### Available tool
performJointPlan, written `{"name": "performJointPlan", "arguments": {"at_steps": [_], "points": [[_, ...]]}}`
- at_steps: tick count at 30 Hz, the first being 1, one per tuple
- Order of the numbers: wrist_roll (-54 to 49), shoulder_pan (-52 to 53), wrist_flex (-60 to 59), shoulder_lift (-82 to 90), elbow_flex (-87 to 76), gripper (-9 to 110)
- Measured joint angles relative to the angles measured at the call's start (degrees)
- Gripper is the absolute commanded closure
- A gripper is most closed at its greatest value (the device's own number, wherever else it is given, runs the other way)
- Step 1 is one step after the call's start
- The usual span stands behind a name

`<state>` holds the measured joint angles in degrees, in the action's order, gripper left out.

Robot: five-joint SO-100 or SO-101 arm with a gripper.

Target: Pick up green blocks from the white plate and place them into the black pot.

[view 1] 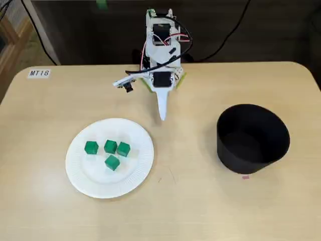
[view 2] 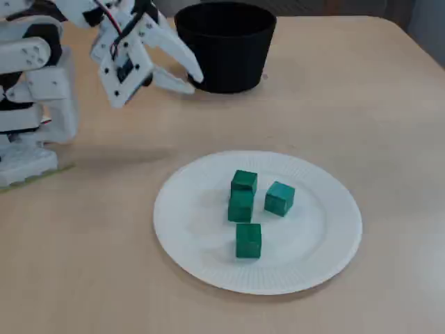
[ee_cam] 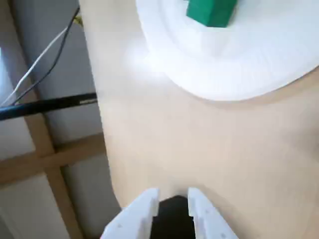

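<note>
Claw: the claw is empty, its jaws parted by only a narrow gap in the wrist view. It hangs above the bare surface near the arm's base, apart from both plate and pot.
Blocks: four green blocks lie near the middle of the white plate. None is in the black pot, so the task looks not yet begun.
Crowding: three blocks sit in a rough row and two of them look to be touching, with the fourth close by. A jaw coming down between neighbours could shove one aside or pinch two at once.
Opening: the gap looks too narrow for a block. If the claw descends without widening, it would probably push the block across the plate rather than straddle it.
Plate: it looks thin and light, and is probably loose on the surface. A sideways nudge could slide it and spoil the aim for later picks.
Pot: it has a tall wall and stands well apart from the plate, on the other side of the arm in the fixed view from above. A low carry risks striking the rim and shifting or tipping the pot. Letting go too early would drop the block outside.
Grip: the blocks are small with smooth-looking faces, so a corner-on hold could let one twist out on the way.
</note>
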<state>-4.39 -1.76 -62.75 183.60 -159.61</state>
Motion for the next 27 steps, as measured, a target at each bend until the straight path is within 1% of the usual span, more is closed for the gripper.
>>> {"name": "performJointPlan", "arguments": {"at_steps": [3, 7, 10, 15, 21, 27], "points": [[-2.90, -0.70, -4.57, -9.32, 11.07, 67], [-4.66, -2.02, -10.90, -23.82, 27.42, 63], [-5.63, 0.09, -15.47, -33.49, 38.23, 59], [-10.28, 8.00, -22.32, -49.13, 50.71, 57], [-16.26, 20.21, -29.62, -65.21, 60.12, 57], [-20.21, 28.48, -31.99, -76.90, 66.45, 58]]}}
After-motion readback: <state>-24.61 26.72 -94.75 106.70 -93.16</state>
